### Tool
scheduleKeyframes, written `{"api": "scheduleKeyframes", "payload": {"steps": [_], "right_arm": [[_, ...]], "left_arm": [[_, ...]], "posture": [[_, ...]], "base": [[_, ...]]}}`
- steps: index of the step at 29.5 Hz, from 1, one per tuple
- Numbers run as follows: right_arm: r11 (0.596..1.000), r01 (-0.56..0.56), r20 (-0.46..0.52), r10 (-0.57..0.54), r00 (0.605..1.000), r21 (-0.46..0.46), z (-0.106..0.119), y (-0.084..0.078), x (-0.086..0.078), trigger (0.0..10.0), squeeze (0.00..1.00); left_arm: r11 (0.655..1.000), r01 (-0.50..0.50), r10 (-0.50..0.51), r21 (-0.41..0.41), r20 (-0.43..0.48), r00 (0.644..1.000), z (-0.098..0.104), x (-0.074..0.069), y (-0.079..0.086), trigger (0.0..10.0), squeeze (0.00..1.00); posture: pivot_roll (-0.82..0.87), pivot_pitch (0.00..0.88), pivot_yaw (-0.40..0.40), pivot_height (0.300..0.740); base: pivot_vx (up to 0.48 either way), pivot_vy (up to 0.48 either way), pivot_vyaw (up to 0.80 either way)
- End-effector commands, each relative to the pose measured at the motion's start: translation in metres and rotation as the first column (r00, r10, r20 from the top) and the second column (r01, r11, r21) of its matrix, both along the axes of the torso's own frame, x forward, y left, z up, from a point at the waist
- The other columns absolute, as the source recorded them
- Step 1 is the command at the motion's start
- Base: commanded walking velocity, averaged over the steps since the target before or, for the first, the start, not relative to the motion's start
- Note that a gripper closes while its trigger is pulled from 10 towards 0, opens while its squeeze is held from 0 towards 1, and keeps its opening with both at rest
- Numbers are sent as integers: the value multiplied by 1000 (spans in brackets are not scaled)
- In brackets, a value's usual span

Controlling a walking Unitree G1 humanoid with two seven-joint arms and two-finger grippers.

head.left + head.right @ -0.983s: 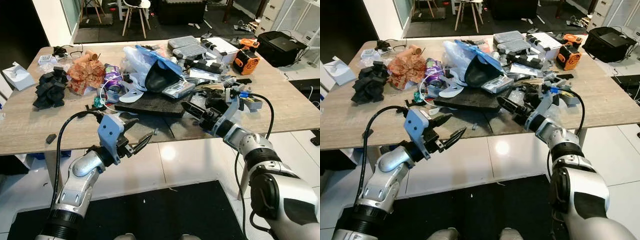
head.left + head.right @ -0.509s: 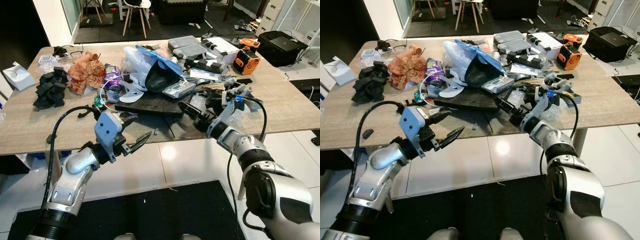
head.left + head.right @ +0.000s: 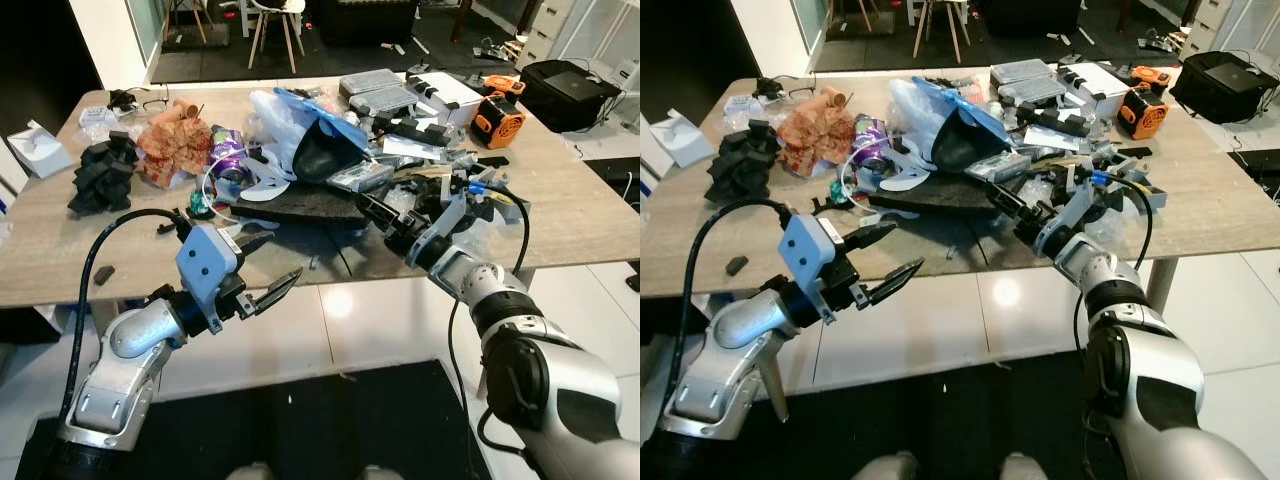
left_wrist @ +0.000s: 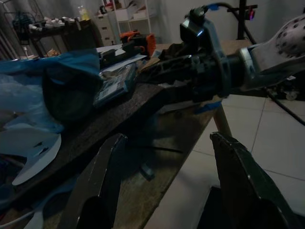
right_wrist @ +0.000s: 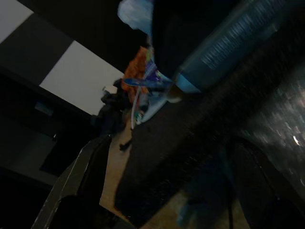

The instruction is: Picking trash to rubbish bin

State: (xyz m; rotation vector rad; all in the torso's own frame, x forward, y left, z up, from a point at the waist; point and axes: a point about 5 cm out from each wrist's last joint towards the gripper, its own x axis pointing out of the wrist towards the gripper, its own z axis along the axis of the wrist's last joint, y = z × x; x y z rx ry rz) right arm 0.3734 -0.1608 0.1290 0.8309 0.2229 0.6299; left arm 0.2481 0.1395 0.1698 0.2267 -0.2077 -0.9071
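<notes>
I saw the wooden table (image 3: 560,215) spanning the frame's middle, trash heaped across its upper centre around a dark foam slab (image 3: 305,203). My right gripper (image 3: 372,213), fingers spread and empty, sat at the slab's right edge. My left gripper (image 3: 268,270), lower left, gaped empty off the table's front edge.

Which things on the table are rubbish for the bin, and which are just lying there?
Probably rubbish:
crumpled orange paper
blue plastic bag
purple wrapper
white paper scraps

Probably just lying about:
orange tool
grey cases
black foam slab
black bag
</notes>
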Motion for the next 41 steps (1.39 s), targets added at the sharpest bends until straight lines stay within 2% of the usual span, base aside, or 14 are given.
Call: {"api": "scheduleKeyframes", "payload": {"steps": [1, 5, 6, 8, 9, 19, 30, 33, 37, 41], "right_arm": [[1000, -8, -10, 8, 1000, 22, -2, 1, -1, 10000, 0], [999, -11, 15, 10, 1000, 45, 5, 1, 1, 10000, 0], [998, -14, 27, 12, 1000, 55, 8, 1, 2, 4353, 0], [998, -16, 35, 14, 999, 61, 11, 2, 3, 4353, 0], [998, -20, 57, 16, 998, 67, 17, 5, 6, 0, 0], [997, -17, 97, 10, 995, 70, 28, 4, 10, 0, 0], [997, -32, 141, 21, 990, 77, 40, -2, 12, 0, 0], [995, -66, 166, 54, 985, 70, 47, -5, 12, 0, 0], [985, -171, 219, 162, 962, 27, 60, -7, 6, 0, 0], [978, -208, 239, 208, 949, -24, 64, -11, -1, 0, 0]], "left_arm": [[1000, 22, -22, 21, -13, 1000, 2, -5, -1, 10000, 0], [999, 33, -33, 31, -7, 999, 8, -9, -1, 10000, 0], [999, 35, -35, 35, -6, 999, 10, -10, 0, 10000, 0], [999, 35, -35, 38, -7, 999, 12, -10, 0, 10000, 0], [997, 50, -49, 53, -9, 999, 14, -12, 0, 10000, 0], [991, 110, -108, 75, -34, 994, 16, -19, -5, 10000, 0], [989, 121, -116, 88, -57, 992, 9, -16, -12, 10000, 0], [990, 106, -101, 89, -58, 993, 6, -12, -13, 10000, 0], [994, 68, -64, 82, -46, 997, 4, -1, -15, 10000, 0], [995, 62, -59, 81, -35, 998, 3, 5, -17, 10000, 0]], "posture": [[82, 91, -6, 740], [88, 107, -6, 740], [89, 109, -6, 740], [89, 109, -6, 740], [92, 111, -6, 740], [90, 110, -5, 740], [70, 99, -5, 740], [57, 81, -12, 740], [31, 47, -19, 740], [13, 24, -19, 740]], "base": [[0, 0, 0], [0, 0, 0], [0, 0, 0], [0, 0, 0], [0, 0, 0], [0, 0, 0], [0, 0, 0], [0, 0, 0], [0, 0, 0], [0, 0, 0]]}}
